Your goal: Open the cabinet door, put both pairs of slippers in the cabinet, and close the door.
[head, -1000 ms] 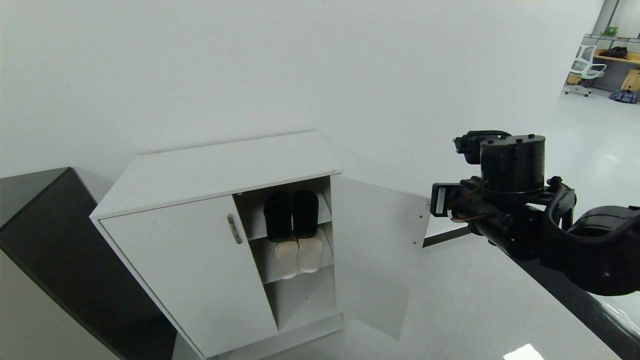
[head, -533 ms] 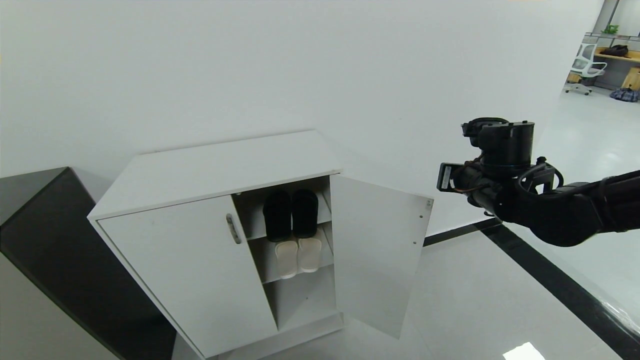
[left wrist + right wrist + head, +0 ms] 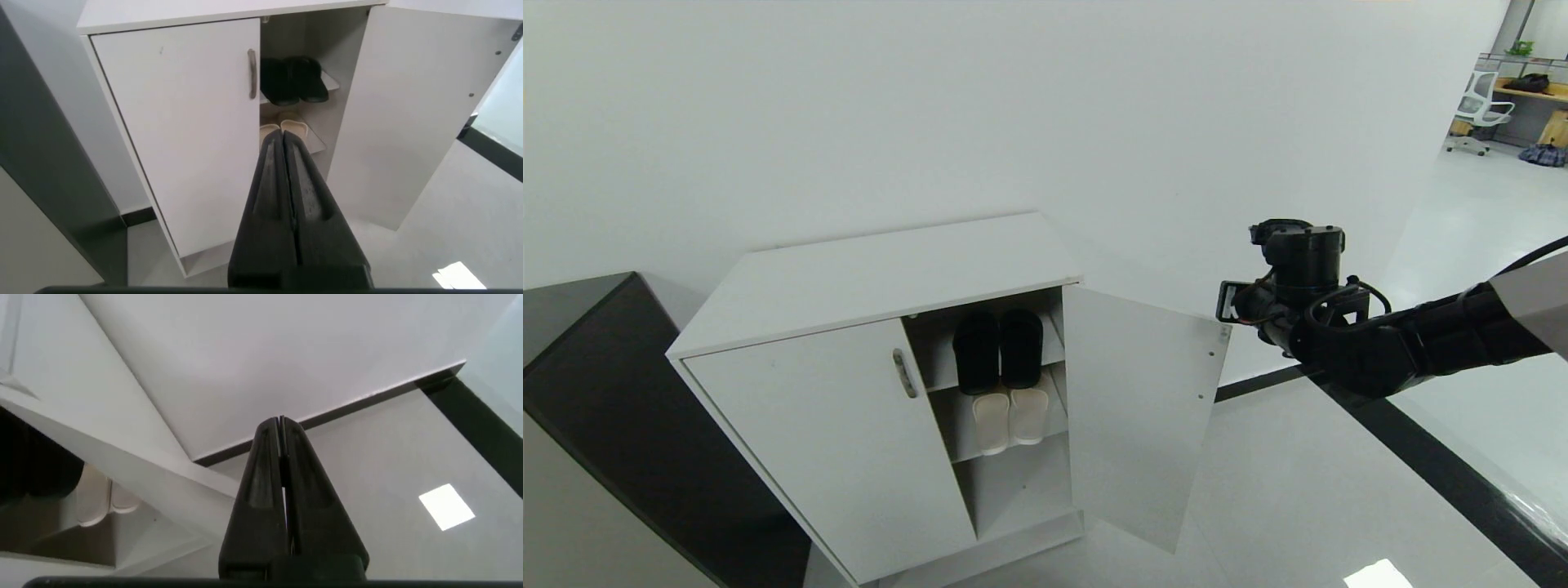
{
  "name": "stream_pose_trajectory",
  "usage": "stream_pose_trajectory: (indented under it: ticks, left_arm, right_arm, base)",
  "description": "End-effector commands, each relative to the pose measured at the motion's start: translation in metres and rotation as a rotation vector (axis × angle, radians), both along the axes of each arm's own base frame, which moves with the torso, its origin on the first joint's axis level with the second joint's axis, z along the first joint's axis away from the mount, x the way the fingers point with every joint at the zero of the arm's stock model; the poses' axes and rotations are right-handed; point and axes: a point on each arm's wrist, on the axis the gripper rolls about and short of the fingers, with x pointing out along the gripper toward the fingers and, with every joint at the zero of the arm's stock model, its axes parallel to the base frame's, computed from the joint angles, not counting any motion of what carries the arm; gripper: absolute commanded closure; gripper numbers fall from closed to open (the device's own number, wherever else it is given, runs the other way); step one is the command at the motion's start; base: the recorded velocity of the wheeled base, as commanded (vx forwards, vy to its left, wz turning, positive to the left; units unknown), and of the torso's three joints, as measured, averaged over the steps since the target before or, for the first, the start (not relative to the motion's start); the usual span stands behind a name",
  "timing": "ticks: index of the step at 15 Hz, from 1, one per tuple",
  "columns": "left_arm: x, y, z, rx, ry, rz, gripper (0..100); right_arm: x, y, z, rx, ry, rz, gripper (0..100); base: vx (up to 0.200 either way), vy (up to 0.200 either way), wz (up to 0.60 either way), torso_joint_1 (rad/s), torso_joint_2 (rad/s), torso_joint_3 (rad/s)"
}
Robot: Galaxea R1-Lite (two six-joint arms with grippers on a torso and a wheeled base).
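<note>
Cabinet door, the right leaf, stands swung open toward the robot. The left leaf is shut, with a metal handle at its inner edge.

Left wrist view: the left gripper, fingers pressed together on nothing, points toward the open compartment.

Right wrist view: the right gripper, likewise closed and holding nothing, sits just beside the open leaf's upper edge. Grey floor and a black stripe lie past it. The head view places this arm at the leaf's upper outer corner, but contact cannot be judged.

Inside the white cabinet, the black slippers lie side by side on the upper shelf. The cream slippers lie on the shelf directly below.

Behind the cabinet is a white wall, and far right an office chair.
</note>
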Motion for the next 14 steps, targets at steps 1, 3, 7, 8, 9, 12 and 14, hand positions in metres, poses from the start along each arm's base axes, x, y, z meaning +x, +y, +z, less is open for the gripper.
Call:
stream_pose_trajectory:
  ticks: [1, 3, 7, 8, 9, 12, 14]
  left_arm:
    - [0.000, 0.000, 0.000, 0.000, 0.001, 0.000, 100]
    - [0.000, 0.000, 0.000, 0.000, 0.000, 0.000, 100]
    - [0.000, 0.000, 0.000, 0.000, 0.001, 0.000, 100]
    - [0.000, 0.000, 0.000, 0.000, 0.001, 0.000, 100]
    - [0.000, 0.000, 0.000, 0.000, 0.000, 0.000, 100]
    - [0.000, 0.000, 0.000, 0.000, 0.001, 0.000, 100]
    - [0.000, 0.000, 0.000, 0.000, 0.001, 0.000, 100]
  right_arm:
    - [0.007, 0.004, -0.016, -0.008, 0.031, 0.000, 100]
    - [0.009, 0.004, -0.018, -0.010, 0.036, 0.000, 100]
    - [0.009, 0.010, -0.021, -0.011, 0.041, 0.013, 100]
    - [0.008, 0.012, -0.021, -0.011, 0.041, 0.018, 100]
    - [0.007, 0.014, -0.022, -0.012, 0.044, 0.024, 100]
    - [0.006, 0.017, -0.024, -0.015, 0.050, 0.031, 100]
    - [0.006, 0.018, -0.028, -0.019, 0.059, 0.033, 100]
  base:
    - [0.000, 0.000, 0.00, 0.000, 0.00, 0.000]
    - [0.000, 0.000, 0.00, 0.000, 0.00, 0.000]
    - [0.000, 0.000, 0.00, 0.000, 0.00, 0.000]
    - [0.000, 0.000, 0.00, 0.000, 0.00, 0.000]
    - [0.000, 0.000, 0.00, 0.000, 0.00, 0.000]
    - [0.000, 0.000, 0.00, 0.000, 0.00, 0.000]
    - [0.000, 0.000, 0.00, 0.000, 0.00, 0.000]
